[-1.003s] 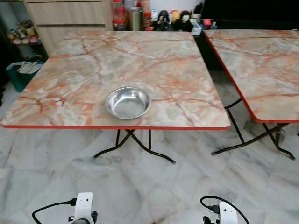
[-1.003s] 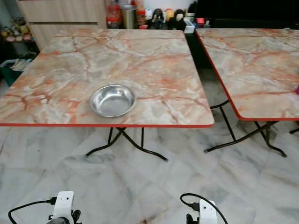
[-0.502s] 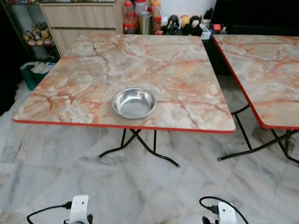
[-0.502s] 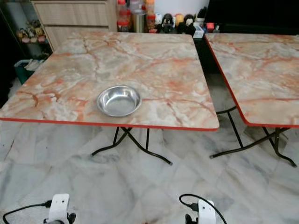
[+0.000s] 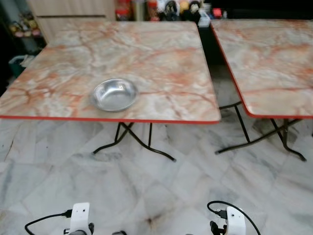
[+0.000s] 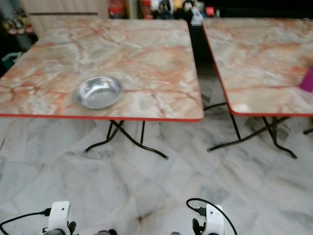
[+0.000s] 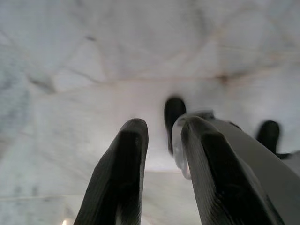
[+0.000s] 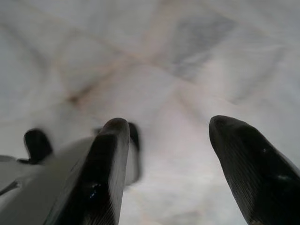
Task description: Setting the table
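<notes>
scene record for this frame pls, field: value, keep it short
bowl: steel bowl, nothing in it, on the near table close to its front edge
second table: marble-top table to the robot's right, apart from the first
pink item: at the right edge of the right eye view, on the second table, too cropped to name
left gripper: high over the floor, narrow gap between the fingers, holding nothing
right gripper: high over the floor, fingers wide apart, holding nothing
floor: marble tiles

A bowl [image 5: 114, 94] sits on the left table [image 5: 161, 58], near its front edge. A second table [image 5: 274, 63] stands just right of it, a narrow gap between.
</notes>
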